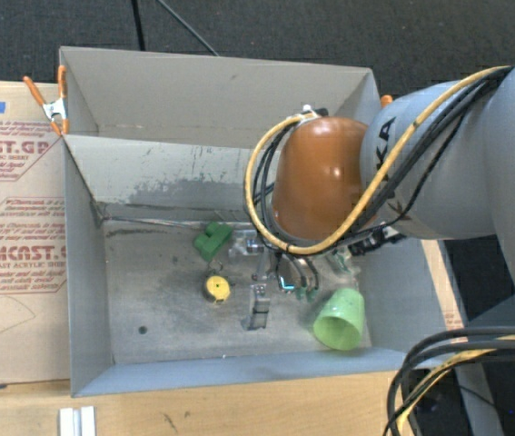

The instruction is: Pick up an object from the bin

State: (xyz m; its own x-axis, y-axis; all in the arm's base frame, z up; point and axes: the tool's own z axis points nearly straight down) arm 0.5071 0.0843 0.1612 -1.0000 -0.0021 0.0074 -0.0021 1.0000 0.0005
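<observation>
In the camera view our gripper (261, 300) sits low over the middle of the bin (84, 271), between the small yellow round piece (217, 288) and the tipped light green cup (339, 319), and we can't tell if it's released or clenched. We'd guess it's the approach step, so next it must centre on one piece and close. The dark green block (212, 241) lies further back, and the orange wrist cover (321, 180) blocks our look underneath.
</observation>
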